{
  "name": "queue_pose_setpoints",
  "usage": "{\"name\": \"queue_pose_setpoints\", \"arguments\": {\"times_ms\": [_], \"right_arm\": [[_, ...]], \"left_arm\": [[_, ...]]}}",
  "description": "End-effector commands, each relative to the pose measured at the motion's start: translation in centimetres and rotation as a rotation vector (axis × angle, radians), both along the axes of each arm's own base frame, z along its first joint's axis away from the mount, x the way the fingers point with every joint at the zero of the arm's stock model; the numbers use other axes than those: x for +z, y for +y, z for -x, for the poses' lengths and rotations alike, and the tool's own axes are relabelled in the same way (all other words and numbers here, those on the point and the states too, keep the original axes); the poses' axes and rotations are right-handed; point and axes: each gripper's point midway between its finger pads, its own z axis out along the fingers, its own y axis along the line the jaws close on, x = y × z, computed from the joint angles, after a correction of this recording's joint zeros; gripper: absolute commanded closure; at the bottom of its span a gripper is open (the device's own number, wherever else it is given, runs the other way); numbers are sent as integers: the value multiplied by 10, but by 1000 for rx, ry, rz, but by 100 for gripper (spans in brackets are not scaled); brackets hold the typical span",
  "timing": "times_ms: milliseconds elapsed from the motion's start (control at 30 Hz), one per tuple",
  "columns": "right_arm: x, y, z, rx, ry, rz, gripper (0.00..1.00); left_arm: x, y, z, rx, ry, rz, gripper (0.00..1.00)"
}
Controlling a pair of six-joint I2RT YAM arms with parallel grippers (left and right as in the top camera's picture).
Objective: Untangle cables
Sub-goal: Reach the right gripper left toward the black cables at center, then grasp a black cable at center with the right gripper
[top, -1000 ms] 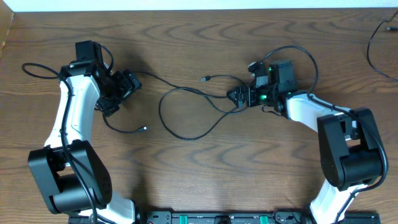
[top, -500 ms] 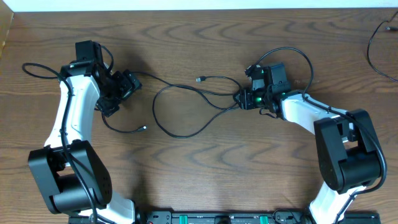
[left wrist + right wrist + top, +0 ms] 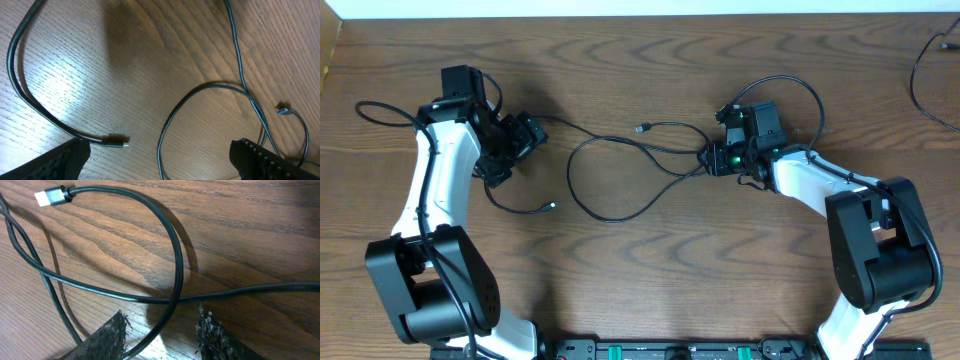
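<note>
The black cables [image 3: 610,219] are seen lying on the wooden table [image 3: 650,300], between the two arms; a wide loop is formed near the middle, and from it strands are run up-left towards the left gripper [image 3: 516,140] and right towards the right gripper [image 3: 714,158]; the strands are crossed just left of the right gripper. One small plug [image 3: 642,128] is laid above the loop; a second plug [image 3: 552,207] is laid to the loop's lower left, near the left arm, at the end of a strand curved below the left gripper. In the left wrist view the left fingers [image 3: 60,162] are shown set wide apart at the lower corners, with nothing held between them; the cables are spread on the wood beneath. In the right wrist view the right fingers [image 3: 111,337] are held apart, and one strand is passed through the gap without being pinched; whether it is touched by either fingertip cannot be told. A further thin dark cord [image 3: 914,80] is seen at the table's far right edge, well apart from the rest.
</note>
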Motion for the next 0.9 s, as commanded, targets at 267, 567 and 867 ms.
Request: {"name": "queue_pose_setpoints", "arguments": {"times_ms": [267, 567, 867], "right_arm": [[-28, -12, 20, -171, 178, -2, 99], [-28, -12, 21, -171, 180, 0, 99], [-26, -11, 17, -172, 161, -7, 48]], "left_arm": [[-3, 1, 1, 3, 11, -4, 6], [-3, 1, 1, 3, 11, -4, 6], [-3, 1, 1, 3, 11, -4, 6]]}}
